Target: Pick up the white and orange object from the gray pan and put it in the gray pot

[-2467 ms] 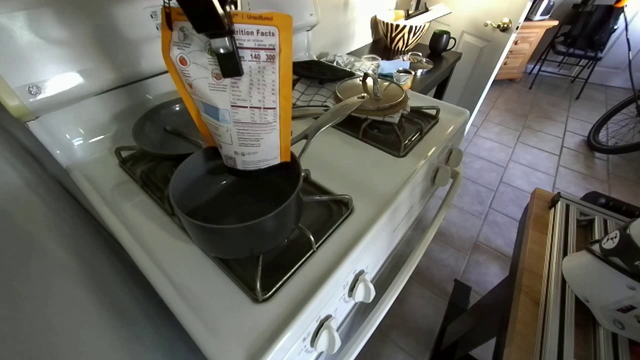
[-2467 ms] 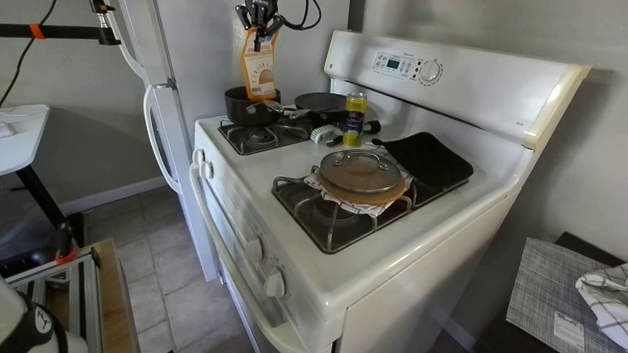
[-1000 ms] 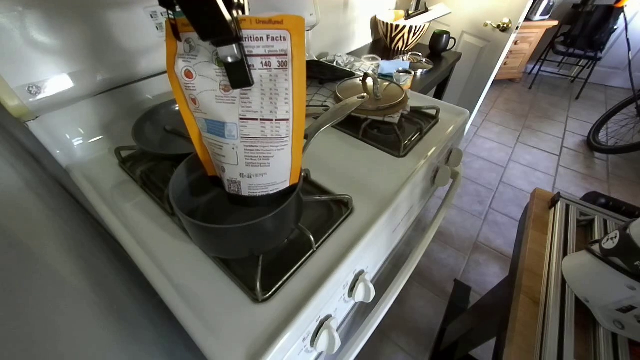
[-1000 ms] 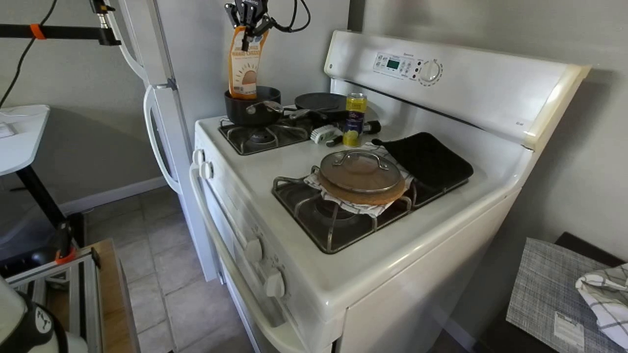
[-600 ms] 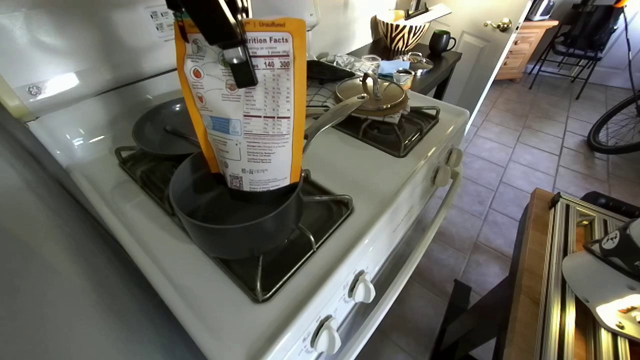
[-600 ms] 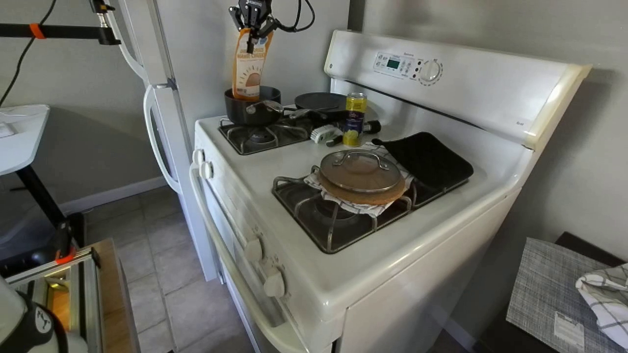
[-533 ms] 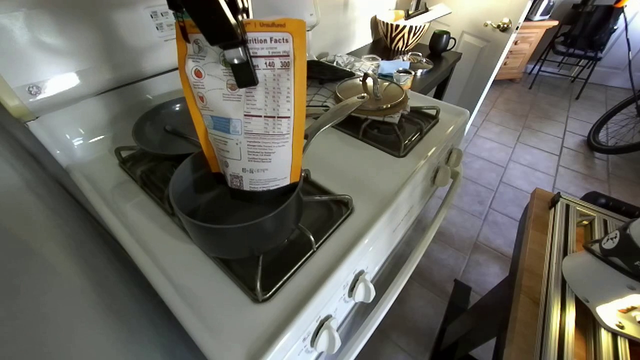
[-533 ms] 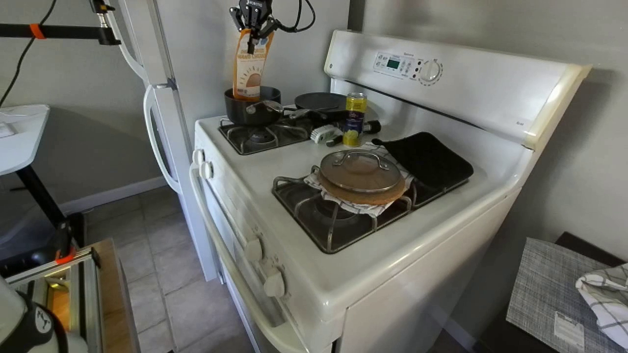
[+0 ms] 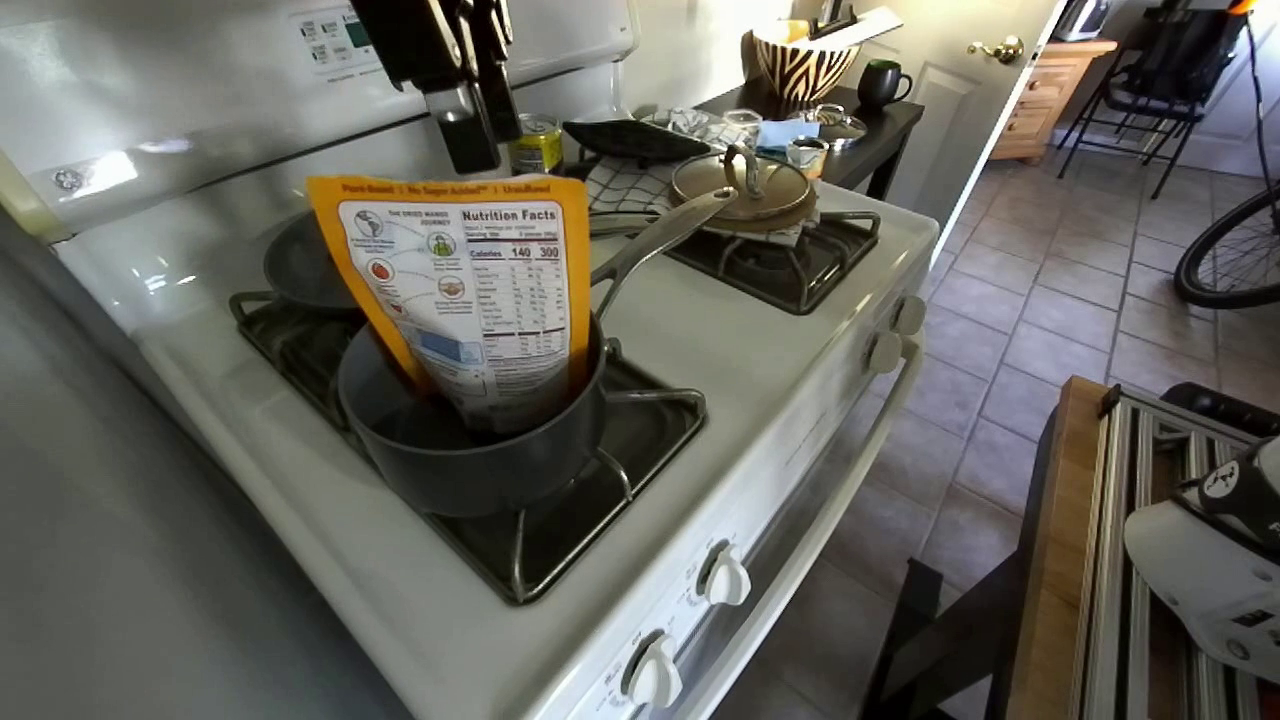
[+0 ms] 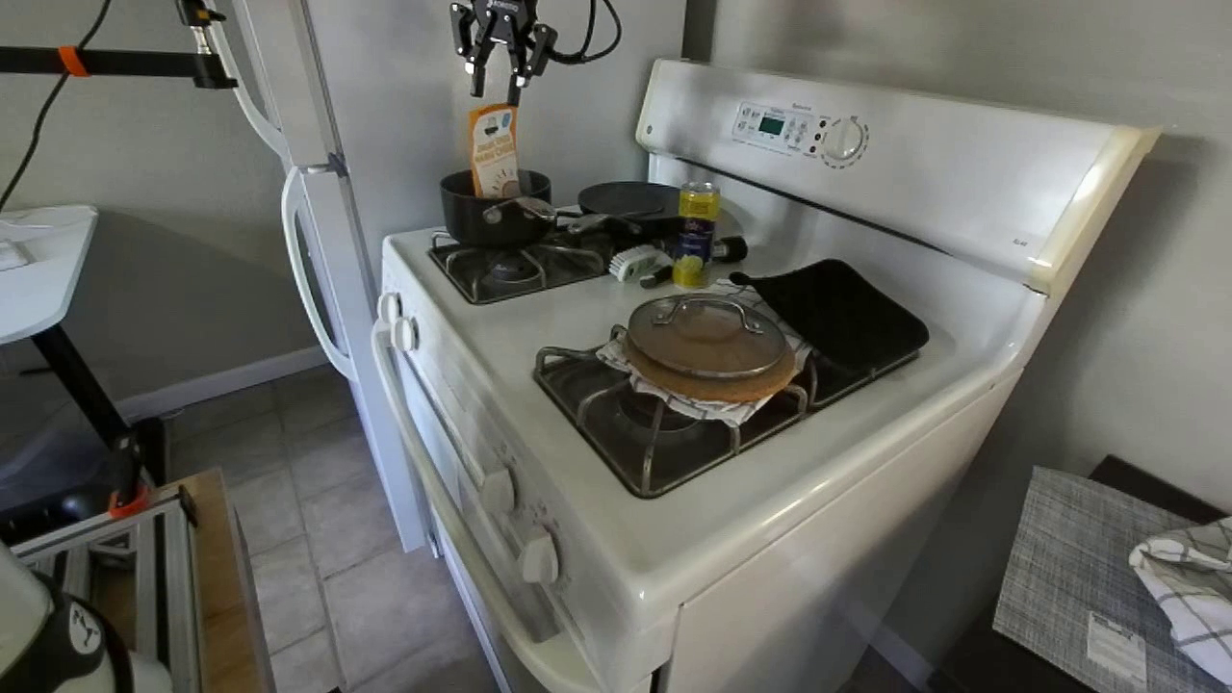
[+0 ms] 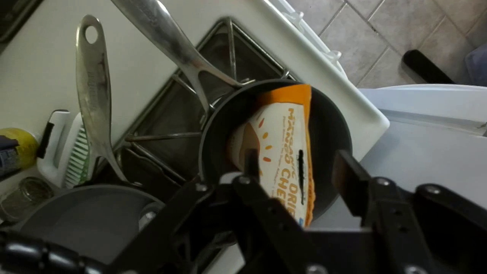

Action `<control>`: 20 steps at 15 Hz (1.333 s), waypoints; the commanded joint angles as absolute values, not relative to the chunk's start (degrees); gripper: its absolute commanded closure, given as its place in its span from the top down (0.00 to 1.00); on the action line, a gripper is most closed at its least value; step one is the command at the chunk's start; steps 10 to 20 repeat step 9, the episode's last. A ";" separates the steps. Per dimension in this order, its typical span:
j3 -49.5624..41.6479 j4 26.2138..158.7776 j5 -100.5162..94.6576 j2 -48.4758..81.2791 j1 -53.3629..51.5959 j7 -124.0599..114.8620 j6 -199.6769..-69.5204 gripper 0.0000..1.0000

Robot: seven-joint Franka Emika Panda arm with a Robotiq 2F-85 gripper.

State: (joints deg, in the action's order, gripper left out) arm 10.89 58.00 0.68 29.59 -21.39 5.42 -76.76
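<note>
Pouch (image 9: pixel 470 290) sank deeper into pot (image 9: pixel 490 480), top up (long axis tilted).

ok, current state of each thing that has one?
gripper: open, holding nothing
orange pouch: leaning, lower end inside the gray pot, top above its rim
gray pot: uncovered
gray pan: uncovered
glass lid: handle up
yellow can: upright
stove knobs: settings unreadable

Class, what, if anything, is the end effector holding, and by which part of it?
Nothing is held: the end effector is open above the pouch, which stands in the pot.
</note>
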 commanded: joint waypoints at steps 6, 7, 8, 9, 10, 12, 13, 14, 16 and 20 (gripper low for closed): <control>6.70 66.10 -6.75 17.63 -22.16 -9.37 -85.96 1.00; 6.34 66.84 -7.97 16.36 -22.41 -11.65 -86.45 1.00; 7.47 61.18 -5.55 20.94 -21.38 -7.52 -84.06 1.00; 7.41 61.57 -5.73 19.85 -21.35 -7.88 -84.09 1.00; 7.41 61.57 -5.73 19.85 -21.35 -7.88 -84.09 1.00; 7.41 61.57 -5.73 19.85 -21.35 -7.88 -84.09 1.00; 7.41 61.57 -5.73 19.85 -21.35 -7.88 -84.09 1.00; 7.41 61.57 -5.73 19.85 -21.35 -7.88 -84.09 1.00; 7.41 61.57 -5.73 19.85 -21.35 -7.88 -84.09 1.00; 7.41 61.57 -5.73 19.85 -21.35 -7.88 -84.09 1.00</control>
